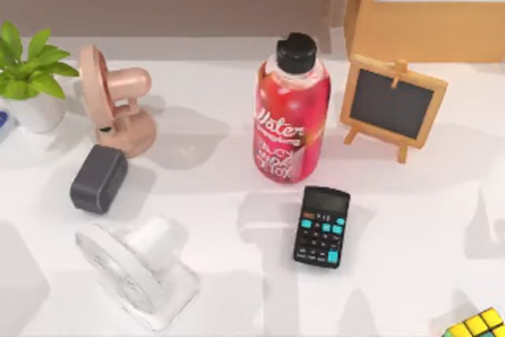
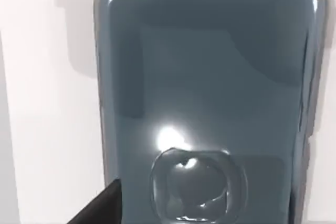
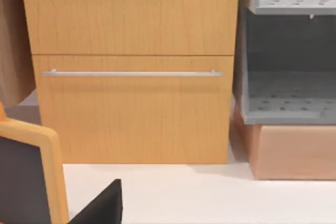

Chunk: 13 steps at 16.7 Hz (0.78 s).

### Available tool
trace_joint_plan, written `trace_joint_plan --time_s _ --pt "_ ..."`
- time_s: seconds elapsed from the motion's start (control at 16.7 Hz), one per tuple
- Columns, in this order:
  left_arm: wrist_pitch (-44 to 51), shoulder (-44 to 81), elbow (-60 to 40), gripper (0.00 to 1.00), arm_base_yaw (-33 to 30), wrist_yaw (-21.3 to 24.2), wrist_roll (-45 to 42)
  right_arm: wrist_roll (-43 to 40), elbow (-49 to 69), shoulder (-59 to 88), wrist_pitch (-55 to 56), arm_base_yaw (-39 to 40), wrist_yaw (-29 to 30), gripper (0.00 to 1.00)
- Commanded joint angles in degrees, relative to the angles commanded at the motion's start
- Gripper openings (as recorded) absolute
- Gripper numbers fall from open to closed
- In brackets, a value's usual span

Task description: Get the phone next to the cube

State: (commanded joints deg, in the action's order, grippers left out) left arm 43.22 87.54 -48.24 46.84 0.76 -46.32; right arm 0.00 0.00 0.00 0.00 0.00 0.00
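The phone lies on the white table at about 9 o'clock from the table's middle, out of the top view, off its left side. In the left wrist view its long axis runs roughly along the 12-to-6 line. The cube sits far off at the table's 4 o'clock corner, so from the phone it lies toward 4 o'clock, well apart, with the calculator near that line. The left wrist view looks onto the phone's slate-grey back with its round ring mount, so I judge my left gripper is close over the phone. Just a dark edge of it is in frame, and I cannot tell whether it is released or clenched. The left arm is clearly the nearer one to the phone, while the cube is on the right arm's side. The right gripper seems parked, facing the wooden cabinet and the small chalkboard; I cannot tell its state either. The phone is not yet next to the cube.
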Motion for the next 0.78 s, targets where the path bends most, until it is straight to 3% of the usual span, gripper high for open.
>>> trace_joint_plan --time_s 0.3,0.78 --pt "4.0 8.1 -6.0 1.0 5.1 0.4 -5.0 0.0 0.0 0.0 0.0 0.0 0.0 1.0" --pt "1.7 9.5 -4.7 1.0 5.0 0.4 -5.0 0.0 0.0 0.0 0.0 0.0 0.0 1.0"
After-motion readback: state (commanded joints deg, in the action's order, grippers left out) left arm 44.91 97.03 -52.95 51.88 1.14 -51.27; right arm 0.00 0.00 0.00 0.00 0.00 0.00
